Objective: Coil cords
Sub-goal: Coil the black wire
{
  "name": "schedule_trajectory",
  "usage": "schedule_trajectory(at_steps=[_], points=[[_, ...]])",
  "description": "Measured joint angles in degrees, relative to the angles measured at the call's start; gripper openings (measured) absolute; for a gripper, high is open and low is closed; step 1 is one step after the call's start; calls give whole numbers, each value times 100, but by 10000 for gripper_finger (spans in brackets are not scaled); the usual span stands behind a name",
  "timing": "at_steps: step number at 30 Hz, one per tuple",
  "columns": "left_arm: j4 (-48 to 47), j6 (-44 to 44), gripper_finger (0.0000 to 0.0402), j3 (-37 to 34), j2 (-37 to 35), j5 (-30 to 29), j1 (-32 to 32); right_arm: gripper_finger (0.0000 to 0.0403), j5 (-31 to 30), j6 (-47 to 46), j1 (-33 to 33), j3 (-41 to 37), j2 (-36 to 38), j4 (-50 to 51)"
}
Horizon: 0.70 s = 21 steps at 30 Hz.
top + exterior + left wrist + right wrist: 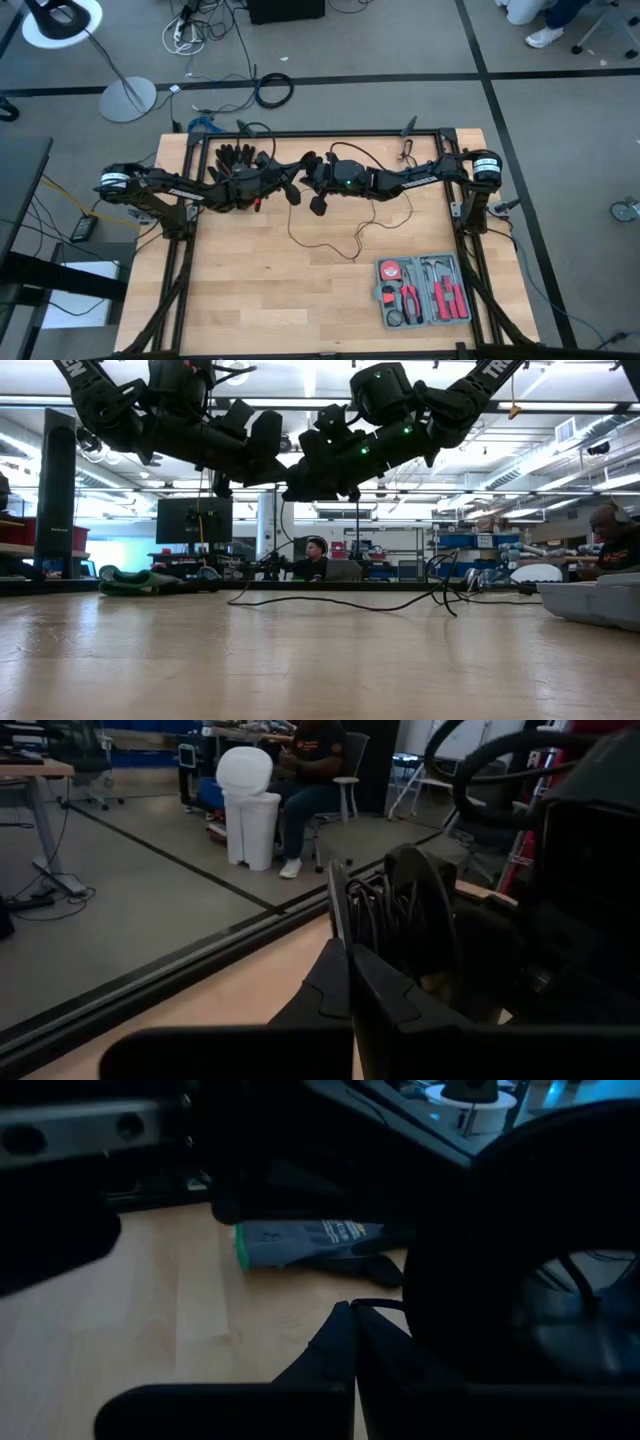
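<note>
The cord is a thin black wire. Its slack part [335, 245] lies in loose bends on the wooden table, and two strands [357, 545] hang down to it from the grippers. Both arms meet above the table's far middle. My left gripper [291, 190] and my right gripper [309, 184] are shut, tip to tip, well above the board. In the left wrist view several wire strands [378, 915] stand beside a round black disc [428, 920], right past my left gripper [347, 970]. A large dark round shape [470, 1280] fills the space beside my right gripper [356, 1312]. My left gripper pinches the cord between its shut fingers, which come in level from the table's left. Several strands [372, 925] rise just past the fingertips; how many are pinched is hidden. The cord is lifted, its rest hanging slack. My right gripper meets the wire [378, 1304] at its shut fingertips, coming from the table's right and slanting slightly down. The wire runs off sideways from the tips. Whether it is pinched or only touches them, I cannot tell.
Dark gloves [236, 156] lie at the table's far left, one grey glove with a green cuff [300, 1243] near the grippers. An open tool case [424, 291] sits at the near right. A black frame [320, 134] borders the table. People sit in the room beyond.
</note>
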<state>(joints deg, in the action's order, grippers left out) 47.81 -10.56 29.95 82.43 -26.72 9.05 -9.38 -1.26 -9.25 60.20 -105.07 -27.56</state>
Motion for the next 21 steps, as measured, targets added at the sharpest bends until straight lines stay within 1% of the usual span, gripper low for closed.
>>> schedule_trajectory(at_steps=[4,11,16,21], points=[[-106,320,0,-2,2,-19,-3,0,45,0,-1,2,4,-67],[-749,609,0,-14,9,-77,-5,0,285,-157,-25,13,18,-44],[-1045,758,0,-13,9,-90,-5,0,352,-160,-85,13,171,415],[-1085,907,0,-13,9,-114,-5,0,362,-66,-150,15,415,841]])
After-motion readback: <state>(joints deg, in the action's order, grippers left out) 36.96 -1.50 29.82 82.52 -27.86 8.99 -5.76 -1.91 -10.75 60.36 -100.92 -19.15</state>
